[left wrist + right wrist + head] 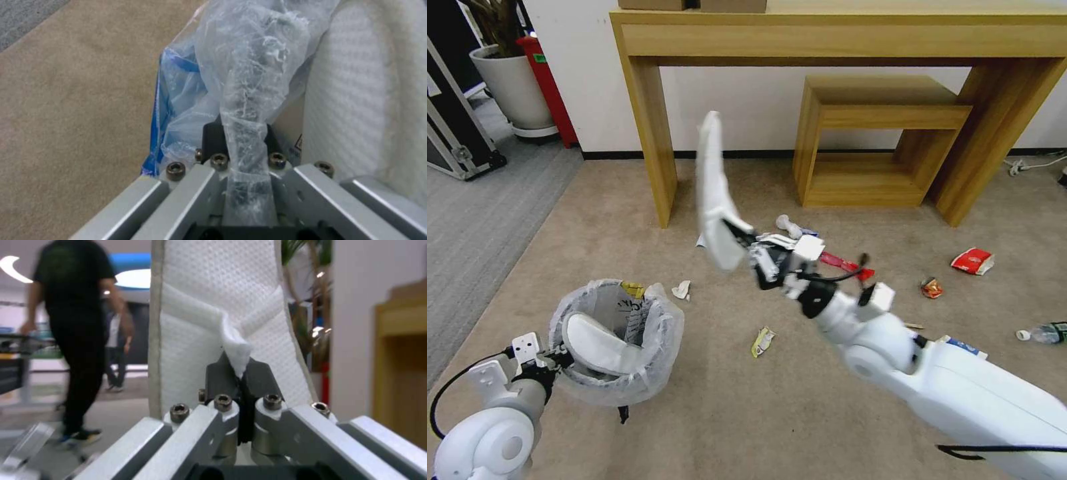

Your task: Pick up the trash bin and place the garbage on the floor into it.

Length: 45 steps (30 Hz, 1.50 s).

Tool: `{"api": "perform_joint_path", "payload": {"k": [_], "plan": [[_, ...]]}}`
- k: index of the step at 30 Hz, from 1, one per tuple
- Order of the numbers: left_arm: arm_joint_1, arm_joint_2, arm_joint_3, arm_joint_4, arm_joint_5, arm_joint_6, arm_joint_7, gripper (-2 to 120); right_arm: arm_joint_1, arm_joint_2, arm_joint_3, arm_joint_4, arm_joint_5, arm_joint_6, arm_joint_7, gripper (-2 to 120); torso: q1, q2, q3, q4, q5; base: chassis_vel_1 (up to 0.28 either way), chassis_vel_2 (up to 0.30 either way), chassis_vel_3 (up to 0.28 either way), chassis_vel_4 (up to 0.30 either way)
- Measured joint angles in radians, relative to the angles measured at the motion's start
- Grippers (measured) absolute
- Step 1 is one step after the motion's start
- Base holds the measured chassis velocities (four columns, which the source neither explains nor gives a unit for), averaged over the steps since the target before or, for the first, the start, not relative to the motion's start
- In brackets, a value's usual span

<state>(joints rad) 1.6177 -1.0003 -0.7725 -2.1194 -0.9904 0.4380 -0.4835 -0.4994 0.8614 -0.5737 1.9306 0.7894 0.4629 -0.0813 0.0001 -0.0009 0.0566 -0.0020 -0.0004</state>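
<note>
**Slipper held aloft, bin clamped at rim**

Room: beige carpet floor (627, 220) meets a grey carpet strip on the robot's left. A white wall runs behind a tall wooden console table (840, 40), with a smaller wooden shelf unit (870, 143) tucked under it. A white planter (514, 87) and a red cylinder (550, 93) stand at far left.

Right arm reaches forward over mid-floor. Right gripper (746, 239): fingers (222, 376) pinched shut on a fold of a white slipper (714, 193), which stands nearly upright, off the floor.

Left gripper (557, 357), near left: fingers closed on the bagged rim of the trash bin (617, 340). The bin is tilted, mouth toward the camera. A second white slipper (604, 347) lies inside it.

Litter on the carpet: red-white paper cup (972, 261) at right, clear bottle (1044, 333) at the right edge, small orange wrapper (932, 288), yellow wrapper (762, 341) near centre, crumpled white scrap (681, 289) just beside the bin.
</note>
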Motion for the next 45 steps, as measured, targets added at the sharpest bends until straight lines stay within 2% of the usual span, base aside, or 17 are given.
{"api": "perform_joint_path", "payload": {"k": [1, 3, 7, 10, 20, 33, 45], "plan": [[0.000, 0.000, 0.000, 0.000, 0.000, 0.000, 0.000, 0, 0.000, 0.000, 0.000, 0.000, 0.000, 0.000, 0.000, 0, 0.000, 0.000, 0.000, 0.0000, 0.0000, 0.000, 0.000, 0.000, 0.000], [0.000, 0.000, -0.004, -0.002, -0.005, 0.001, -0.002, 0, 0.030, 0.052, -0.081, -0.058, -0.013, 0.014, 0.000, 0, 0.000, 0.000, 0.000, 0.0000, 0.0002, 0.000, 0.000, 0.000, 0.000], [0.000, 0.000, -0.007, -0.002, -0.008, 0.001, -0.003, 0, 0.048, 0.093, -0.135, -0.114, -0.034, 0.025, -0.004, 0, 0.000, 0.000, 0.000, 0.0000, 0.0001, 0.000, 0.000, 0.000, 0.000], [-0.004, -0.001, -0.010, -0.003, -0.012, 0.002, -0.004, 0, 0.079, 0.169, -0.215, -0.218, -0.060, 0.049, -0.007, 0, 0.000, 0.000, 0.000, -0.0001, 0.0000, 0.000, 0.000, 0.000, 0.000], [-0.012, -0.007, -0.005, 0.003, -0.014, 0.000, -0.003, 0, 0.152, 0.292, -0.314, -0.349, -0.075, 0.074, -0.019, 0, 0.000, 0.000, 0.000, 0.0000, 0.0001, 0.000, 0.000, 0.000, 0.000], [-0.006, -0.006, -0.005, -0.012, -0.019, -0.001, -0.002, 0, 0.211, 0.397, -0.386, -0.494, -0.075, 0.089, -0.042, 0, 0.000, 0.000, 0.000, 0.0000, 0.0002, 0.000, 0.000, 0.000, 0.000], [0.007, -0.004, -0.008, -0.034, -0.028, 0.003, -0.002, 0, 0.235, 0.417, -0.423, -0.531, -0.093, 0.085, -0.029, 0, 0.000, 0.000, 0.000, -0.0001, 0.0003, 0.000, 0.000, 0.000, 0.000]]}}
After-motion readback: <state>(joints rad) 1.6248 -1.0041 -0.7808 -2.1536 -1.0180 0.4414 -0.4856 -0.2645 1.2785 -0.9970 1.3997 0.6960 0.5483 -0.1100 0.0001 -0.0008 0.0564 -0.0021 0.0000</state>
